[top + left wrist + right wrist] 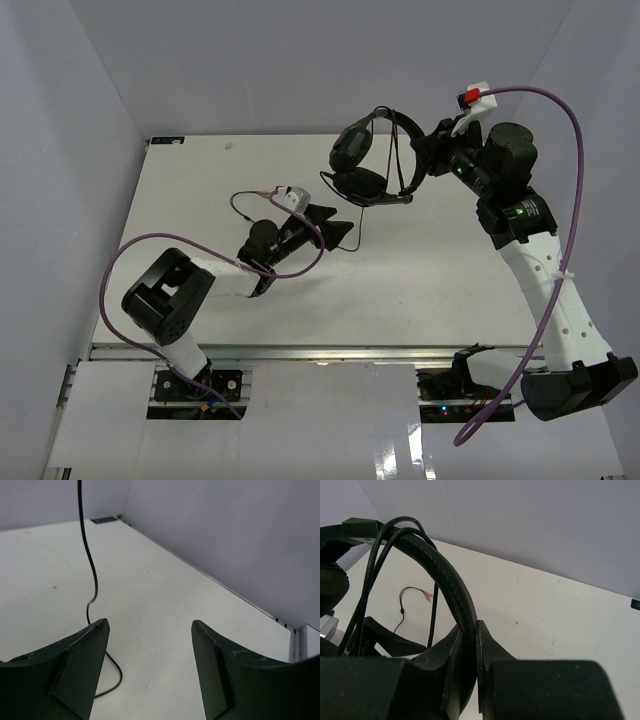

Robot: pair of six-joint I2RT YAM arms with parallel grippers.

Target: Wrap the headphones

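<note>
The black headphones (365, 160) hang in the air at the back middle, earcups to the left. My right gripper (418, 165) is shut on their thin headband (445, 580), which is pinched between its fingers (490, 645). Strands of the thin black cord (372, 560) run along the headband. The cord (91, 565) drops to the table, passes just beside my left gripper's (343, 218) left finger (75, 665) and loops on the table. The left gripper (150, 625) is open and empty, well above the table. The plug end (425, 595) lies on the table further left (272, 190).
White walls close the table (450, 270) at the left, back and right. Thick purple cables (560, 110) arc over both arms. A metal rail (300, 352) runs along the near edge.
</note>
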